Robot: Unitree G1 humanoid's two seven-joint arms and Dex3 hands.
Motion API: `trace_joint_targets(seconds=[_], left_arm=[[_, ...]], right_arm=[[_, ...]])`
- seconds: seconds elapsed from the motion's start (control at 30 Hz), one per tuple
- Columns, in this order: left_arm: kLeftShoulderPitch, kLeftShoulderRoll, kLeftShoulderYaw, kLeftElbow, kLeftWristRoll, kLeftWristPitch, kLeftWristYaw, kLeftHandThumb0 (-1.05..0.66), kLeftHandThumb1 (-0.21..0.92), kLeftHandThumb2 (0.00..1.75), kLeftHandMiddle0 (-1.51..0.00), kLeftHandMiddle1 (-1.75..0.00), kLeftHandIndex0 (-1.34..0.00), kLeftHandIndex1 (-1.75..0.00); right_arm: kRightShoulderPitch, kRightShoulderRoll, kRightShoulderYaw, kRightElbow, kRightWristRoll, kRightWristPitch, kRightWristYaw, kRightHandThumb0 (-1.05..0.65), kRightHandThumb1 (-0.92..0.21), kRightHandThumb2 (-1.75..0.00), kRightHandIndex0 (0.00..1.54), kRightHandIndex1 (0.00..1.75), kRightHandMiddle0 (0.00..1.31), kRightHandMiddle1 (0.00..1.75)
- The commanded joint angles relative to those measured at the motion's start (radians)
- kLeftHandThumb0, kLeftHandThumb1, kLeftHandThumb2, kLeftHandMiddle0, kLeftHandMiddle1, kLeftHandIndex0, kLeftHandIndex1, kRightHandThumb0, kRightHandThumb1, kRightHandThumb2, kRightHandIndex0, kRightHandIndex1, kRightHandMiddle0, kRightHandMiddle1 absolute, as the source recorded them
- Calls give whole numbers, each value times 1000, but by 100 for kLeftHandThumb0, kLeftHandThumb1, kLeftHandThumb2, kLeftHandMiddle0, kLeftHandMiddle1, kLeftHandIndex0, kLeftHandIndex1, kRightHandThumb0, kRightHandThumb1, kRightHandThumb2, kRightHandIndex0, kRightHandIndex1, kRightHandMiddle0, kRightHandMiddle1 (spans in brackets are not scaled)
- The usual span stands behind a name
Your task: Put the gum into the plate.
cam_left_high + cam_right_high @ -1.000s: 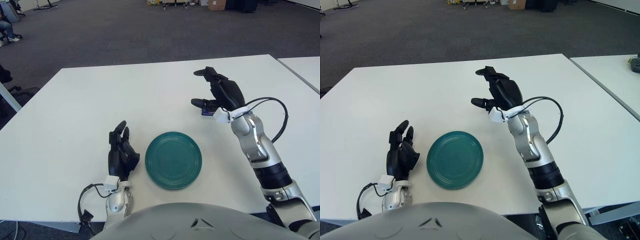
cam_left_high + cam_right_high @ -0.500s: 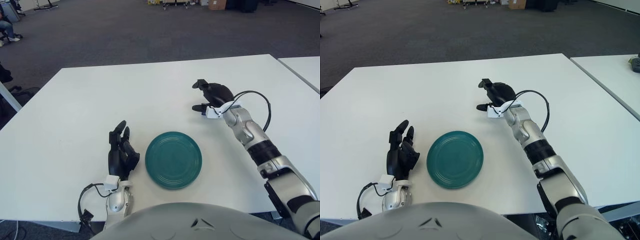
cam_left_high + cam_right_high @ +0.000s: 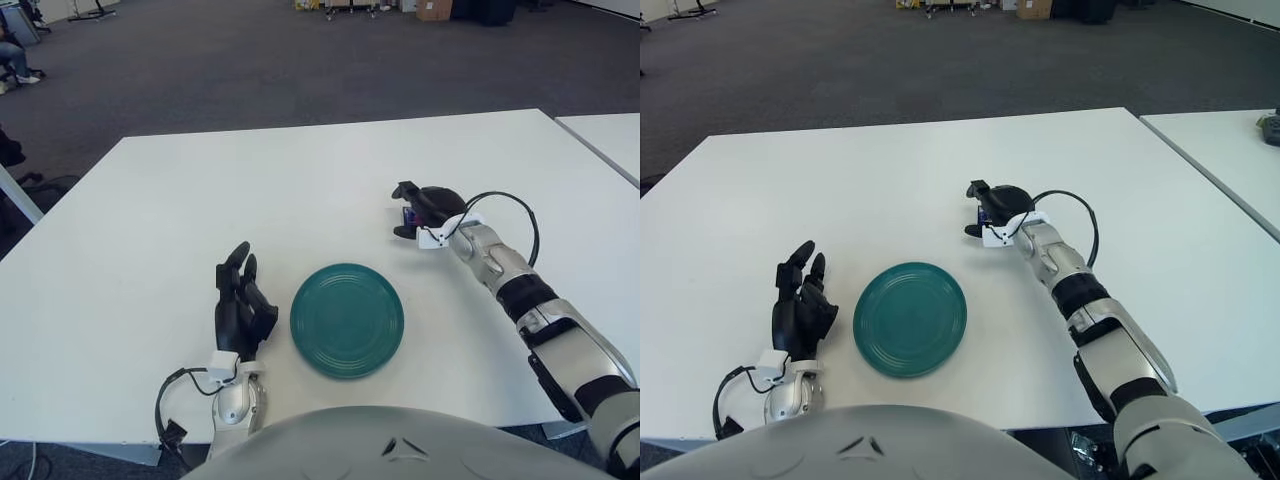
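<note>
The gum (image 3: 409, 215) shows as a small blue-purple sliver on the white table (image 3: 150, 220), almost wholly covered by our right hand (image 3: 420, 208), which is low over it with its dark fingers (image 3: 404, 190) curled around it; we see one fingertip on the far side of the packet and one on the near side, so we read the hand as closed on the gum, though most of the packet is hidden and we cannot tell whether it is lifted clear of the tabletop. The green plate (image 3: 347, 319) lies nearer to us and to the left of that hand, well apart from it, with nothing on it. Our left hand (image 3: 240, 308) shows just beside the plate's left edge, palm toward the plate, fingers extended upward and loosely spread, holding nothing.
</note>
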Motion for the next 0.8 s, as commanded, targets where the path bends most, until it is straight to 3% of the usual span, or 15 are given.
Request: trace_joint_targets(seconds=[0.0,0.77], left_arm=[[-76,-57,-1,115,-2,52,8,-94,92,106,-40,-1,-4,-88],[-84,-52,2,86,-38,55,-23,-93,92,103,-41,-1,-3,-87]], right_arm=[[-62,6,17,75,-8,-23,-50,-82,-92,-79,35,0,0,80],[-123,-13,65,287,7,-108,-118,-86,-92,-79,26,0,0,65]])
